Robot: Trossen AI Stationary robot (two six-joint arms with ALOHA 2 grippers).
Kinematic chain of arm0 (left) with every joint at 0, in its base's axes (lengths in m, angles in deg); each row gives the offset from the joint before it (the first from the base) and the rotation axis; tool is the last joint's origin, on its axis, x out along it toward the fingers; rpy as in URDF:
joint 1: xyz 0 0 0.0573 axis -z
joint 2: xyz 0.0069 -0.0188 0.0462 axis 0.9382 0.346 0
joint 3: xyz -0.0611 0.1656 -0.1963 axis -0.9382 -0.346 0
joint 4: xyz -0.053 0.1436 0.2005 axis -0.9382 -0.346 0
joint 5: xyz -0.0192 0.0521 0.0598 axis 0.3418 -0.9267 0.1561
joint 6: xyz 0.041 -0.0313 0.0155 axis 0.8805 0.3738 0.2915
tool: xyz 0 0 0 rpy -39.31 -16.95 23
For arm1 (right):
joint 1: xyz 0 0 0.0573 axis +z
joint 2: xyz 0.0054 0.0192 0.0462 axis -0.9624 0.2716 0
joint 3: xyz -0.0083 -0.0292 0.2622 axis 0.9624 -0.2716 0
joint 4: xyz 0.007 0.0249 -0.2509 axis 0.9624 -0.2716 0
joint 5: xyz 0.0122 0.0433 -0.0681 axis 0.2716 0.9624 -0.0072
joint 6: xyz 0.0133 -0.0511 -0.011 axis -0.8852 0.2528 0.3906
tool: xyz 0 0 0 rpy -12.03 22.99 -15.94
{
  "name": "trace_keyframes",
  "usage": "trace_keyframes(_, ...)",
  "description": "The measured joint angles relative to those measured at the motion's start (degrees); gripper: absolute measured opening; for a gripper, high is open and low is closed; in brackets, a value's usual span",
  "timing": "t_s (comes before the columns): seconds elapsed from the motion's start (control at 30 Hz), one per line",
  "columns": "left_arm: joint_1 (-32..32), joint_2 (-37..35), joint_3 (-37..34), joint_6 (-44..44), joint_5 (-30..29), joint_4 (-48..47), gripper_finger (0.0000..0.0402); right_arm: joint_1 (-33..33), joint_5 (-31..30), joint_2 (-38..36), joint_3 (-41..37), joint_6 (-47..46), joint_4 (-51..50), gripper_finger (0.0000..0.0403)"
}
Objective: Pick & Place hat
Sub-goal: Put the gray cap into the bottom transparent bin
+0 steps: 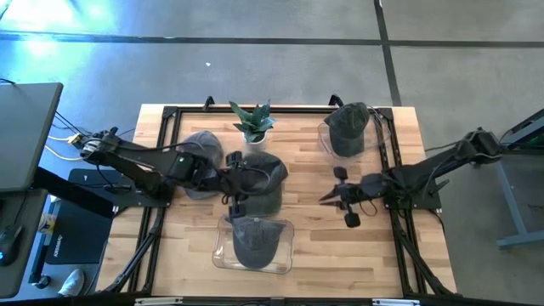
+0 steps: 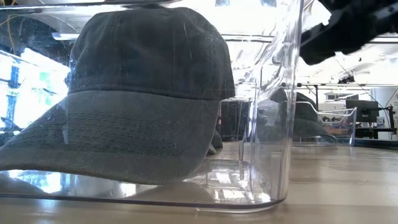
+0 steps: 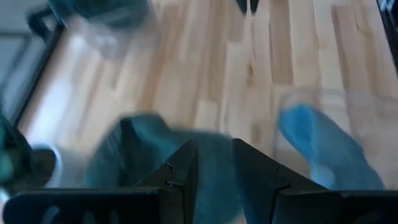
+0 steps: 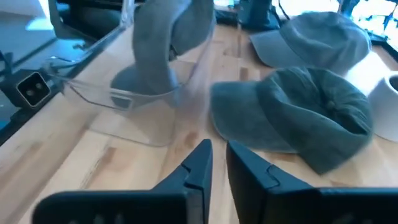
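Left hand [image 1: 231,181] part open above centre hat [image 1: 262,174], right hand [image 1: 338,197] nearly closed, empty, above table [image 1: 306,246]

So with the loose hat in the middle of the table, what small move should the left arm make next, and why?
Probably lower the left gripper a little onto the loose hat and close. It hangs right at that hat's edge, while the near bin and the far bin each already hold a hat. The right gripper is over bare wood, holding nothing.

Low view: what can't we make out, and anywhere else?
- Low view: the near box and its hat hide most of the table.
- Left wrist view: blurred; whether the left tool grips the hat is unclear.
- High view: plant pot too small.
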Motion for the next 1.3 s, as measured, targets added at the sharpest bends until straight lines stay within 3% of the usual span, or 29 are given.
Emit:
trace_keyframes(0.2, 3.8, 0.0, 1.3, -15.6, 0.5, -16.7, 0.0092, 6.9, -5.8, 1.1, -6.1, 0.0, 10.3, 0.0004)
trace_keyframes(0.43, 6.8, 0.0, -0.7, -35.5, -2.3, -40.5, 0.0091, 9.6, -13.6, 1.9, -10.3, 3.1, 19.2, 0.0011)
trace_keyframes(0.53, 6.7, -0.8, -4.0, -41.8, -8.0, -43.9, 0.0092, 9.6, -12.7, 1.9, -10.9, 3.2, 21.5, 0.0011)
trace_keyframes(0.63, 5.6, -4.7, -8.4, -42.2, -11.7, -42.1, 0.0092, 9.6, -11.8, 1.9, -11.0, 4.2, 22.1, 0.0011)
trace_keyframes(0.83, -6.2, -9.0, -17.4, -40.6, -12.2, -40.4, 0.013, 9.6, -12.3, 1.9, -11.0, 5.6, 22.4, 0.0012)
trace_keyframes(1.13, -34.4, -11.7, -27.8, -28.7, -5.8, -27.5, 0.0285, 9.6, -12.3, 1.9, -11.0, 7.6, 23.4, 0.0012)
trace_keyframes(1.3, -47.0, -9.1, -29.7, -20.3, -1.6, -20.7, 0.0325, 9.6, -12.3, 1.9, -11.0, 7.7, 23.3, 0.0012)
